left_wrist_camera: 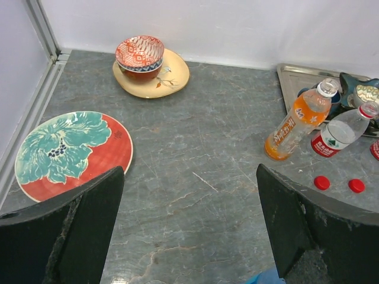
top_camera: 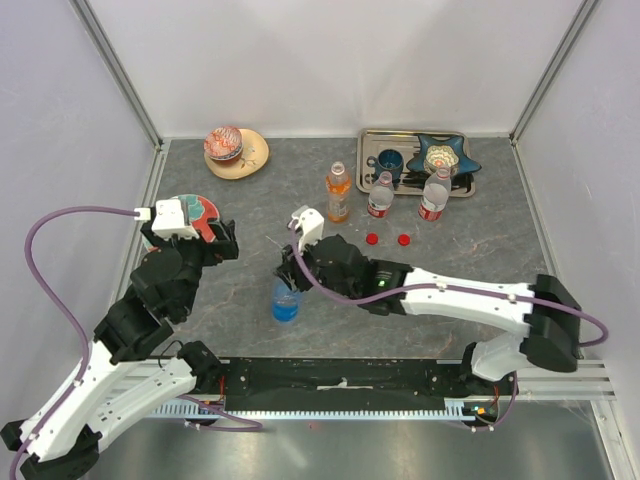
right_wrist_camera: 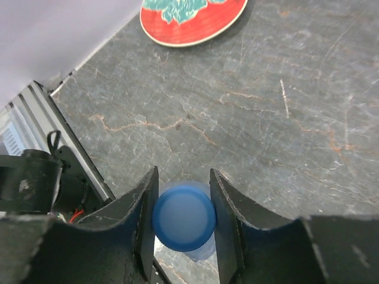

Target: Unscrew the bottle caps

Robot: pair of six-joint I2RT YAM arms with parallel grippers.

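Note:
The blue-tinted bottle (top_camera: 286, 302) stands upright near the middle of the table's front. My right gripper (right_wrist_camera: 184, 186) is shut on its blue cap (right_wrist_camera: 184, 217), with a jaw pressed against each side. An orange-liquid bottle (top_camera: 338, 195) keeps its white cap (left_wrist_camera: 327, 87). Two clear red-labelled bottles (top_camera: 380, 196) (top_camera: 433, 196) stand behind with open necks. Two red caps (top_camera: 372, 239) (top_camera: 404, 238) lie loose on the table in front of them. My left gripper (left_wrist_camera: 189, 177) hangs open over bare table at the left, holding nothing.
A red and teal plate (left_wrist_camera: 65, 154) lies at the left, partly under my left arm. A patterned bowl on a cream saucer (top_camera: 236, 153) sits at the back left. A metal tray (top_camera: 372, 140) at the back right holds a blue cup (top_camera: 388, 160) and a blue star dish (top_camera: 445, 155).

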